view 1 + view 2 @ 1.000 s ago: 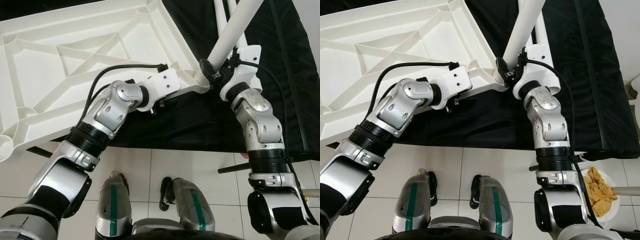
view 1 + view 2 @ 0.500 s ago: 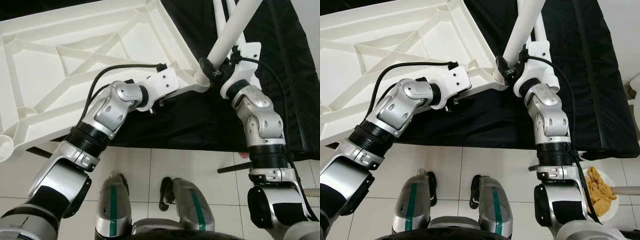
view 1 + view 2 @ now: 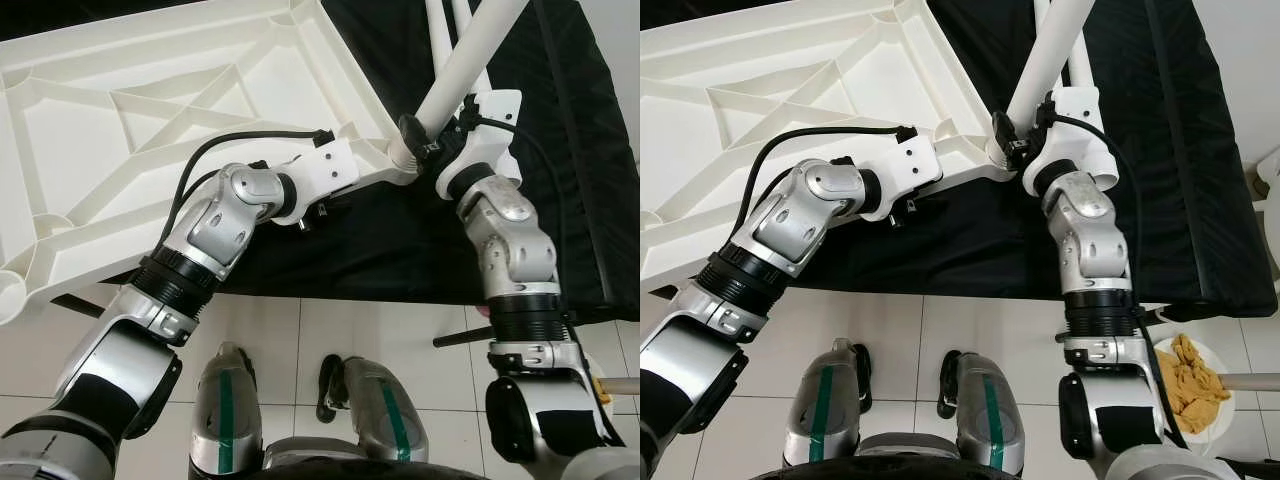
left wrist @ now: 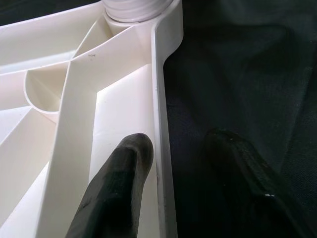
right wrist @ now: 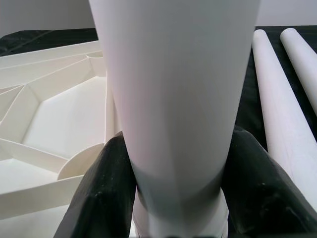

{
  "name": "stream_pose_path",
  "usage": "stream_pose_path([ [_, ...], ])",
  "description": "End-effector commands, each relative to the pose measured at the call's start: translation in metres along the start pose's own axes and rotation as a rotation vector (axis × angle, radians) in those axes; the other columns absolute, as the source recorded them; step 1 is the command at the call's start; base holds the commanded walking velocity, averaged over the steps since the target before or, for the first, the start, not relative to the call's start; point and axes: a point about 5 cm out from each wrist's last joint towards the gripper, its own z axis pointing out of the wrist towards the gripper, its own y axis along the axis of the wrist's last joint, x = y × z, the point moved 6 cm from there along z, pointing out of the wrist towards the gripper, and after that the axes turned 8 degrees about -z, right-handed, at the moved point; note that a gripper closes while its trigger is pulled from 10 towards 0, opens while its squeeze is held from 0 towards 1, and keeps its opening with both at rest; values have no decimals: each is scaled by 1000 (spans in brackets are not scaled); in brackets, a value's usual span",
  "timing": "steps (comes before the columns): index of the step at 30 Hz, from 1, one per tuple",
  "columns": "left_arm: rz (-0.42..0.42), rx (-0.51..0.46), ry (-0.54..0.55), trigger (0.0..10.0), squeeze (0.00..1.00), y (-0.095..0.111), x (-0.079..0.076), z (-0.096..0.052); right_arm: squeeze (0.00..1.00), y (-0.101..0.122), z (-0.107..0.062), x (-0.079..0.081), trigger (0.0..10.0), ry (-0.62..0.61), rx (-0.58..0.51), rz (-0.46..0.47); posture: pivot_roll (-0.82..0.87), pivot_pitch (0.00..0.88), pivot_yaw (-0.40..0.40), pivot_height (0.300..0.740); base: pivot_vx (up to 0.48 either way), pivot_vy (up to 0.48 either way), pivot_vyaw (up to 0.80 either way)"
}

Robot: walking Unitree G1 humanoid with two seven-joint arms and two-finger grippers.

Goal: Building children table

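Black cloth (image 3: 400,250) covers the surface where one white tabletop (image 3: 150,120) lies upside down. Our right end effector (image 5: 173,198) clamps one white leg (image 3: 465,60) at its corner socket; our left end effector (image 4: 183,173) straddles its rim, fingers apart. Two spare legs (image 5: 292,99) lie beside

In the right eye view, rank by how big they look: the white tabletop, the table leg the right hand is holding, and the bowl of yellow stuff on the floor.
1. White tabletop, by far the largest.
2. Table leg gripped by the right hand; it runs out of the frame.
3. Bowl, the smallest, though partly hidden behind the right arm.
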Motion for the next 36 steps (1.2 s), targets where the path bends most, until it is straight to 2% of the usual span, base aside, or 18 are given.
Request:
stream_pose_path([
  [1, -43, 61, 0, 10000, 0, -20, -4, 2, 0, -52, -9, -1, 10000, -29, 187, 39, 95, 97, -77, 740, 0, 0, 0],
  [5, -42, 62, 0, 10000, 0, -20, -4, 2, 0, -47, -7, -3, 10000, -82, 154, 43, 93, 99, -75, 740, 0, 0, 0],
  [21, -42, 61, 0, 10000, 0, -20, -4, 2, 0, -39, 1, -7, 10000, -248, 128, 90, 98, 102, -79, 740, 0, 0, 0],
  [30, -37, 59, -5, 10000, 0, -19, -5, 1, 0, -35, 1, -12, 10000, -340, 115, 71, 96, 98, -80, 740, 0, 0, 0],
  [36, -29, 53, -17, 10000, 0, -17, -7, 1, 0, -30, -5, -26, 10000, -492, 102, 37, 98, 96, -82, 740, 0, 0, 0],
])
